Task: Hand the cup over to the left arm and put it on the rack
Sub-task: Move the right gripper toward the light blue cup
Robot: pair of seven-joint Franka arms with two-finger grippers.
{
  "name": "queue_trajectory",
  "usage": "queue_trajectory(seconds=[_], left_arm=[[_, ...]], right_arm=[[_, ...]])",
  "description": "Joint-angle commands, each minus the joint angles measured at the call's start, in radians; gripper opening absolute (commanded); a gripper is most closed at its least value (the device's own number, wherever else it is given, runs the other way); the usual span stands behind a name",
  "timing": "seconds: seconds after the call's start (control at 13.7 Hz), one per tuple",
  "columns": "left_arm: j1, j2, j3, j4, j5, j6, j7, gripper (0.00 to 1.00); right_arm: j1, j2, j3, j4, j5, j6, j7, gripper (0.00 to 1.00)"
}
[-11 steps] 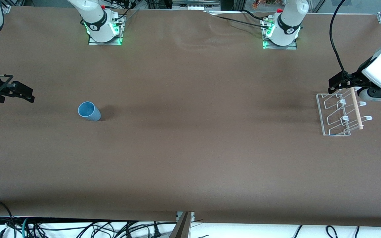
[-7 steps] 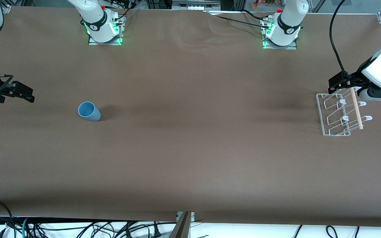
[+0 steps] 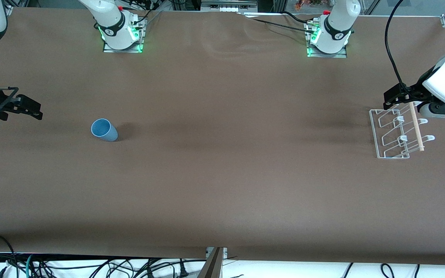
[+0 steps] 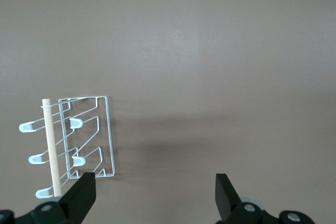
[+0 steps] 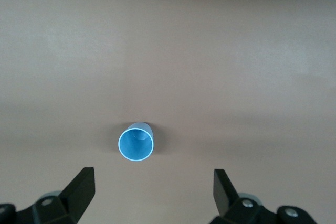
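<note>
Front view: cup (image 3: pixel 104 130) upright, mouth up

A robotics lab: two white arm bases with green lights (image 3: pixel 122 36) bolted along a brown-covered counter (image 3: pixel 222 185), loose black cables (image 3: pixel 91 268) tangled below its near edge.

No text, label, brand or number can be read on anything here; the small marks on the arm bases are not legible.
</note>
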Motion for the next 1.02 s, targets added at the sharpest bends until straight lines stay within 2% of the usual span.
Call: queue_trajectory(seconds=[0.0, 0.95], left_arm=[[0.003, -0.016, -0.005, -0.013, 0.02, -0.003, 0.017, 1.0], [0.005, -0.016, -0.003, -0.013, 0.02, -0.003, 0.018, 1.0]], right_arm=[[0.004, 0.008, -0.001, 0.015, 0.015, -0.01, -0.004, 1.0], [0.03, 0.055, 0.001, -0.007, 0.005, -0.024, -0.007, 1.0]])
